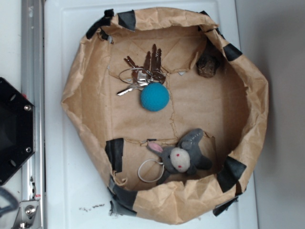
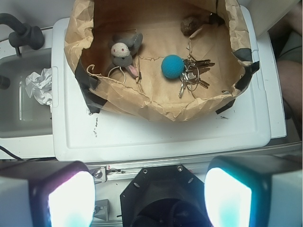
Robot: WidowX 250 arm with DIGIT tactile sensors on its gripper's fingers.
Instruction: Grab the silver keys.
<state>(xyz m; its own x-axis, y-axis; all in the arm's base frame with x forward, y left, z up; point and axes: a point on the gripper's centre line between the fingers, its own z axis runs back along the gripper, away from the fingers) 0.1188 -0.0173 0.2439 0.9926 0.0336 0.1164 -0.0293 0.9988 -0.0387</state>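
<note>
Silver keys [image 2: 191, 75] with teal ball lie inside the paper bowl [image 2: 156, 109], well beyond the gripper [image 2: 149, 194], jaws apart, empty.

White plastic lid [image 1: 62, 191] serves as work surface, slightly scuffed, dark specks near front edge. Metal rail [image 1: 32, 71] runs along one side. Grey surface [image 1: 281, 95] beyond lid on other side. In wrist view, pale tub [image 2: 19, 118] sits beside lid, crumpled white paper [image 2: 40, 85] inside, black pipe [image 2: 21, 33] above it. Light even, soft shadows.
</note>
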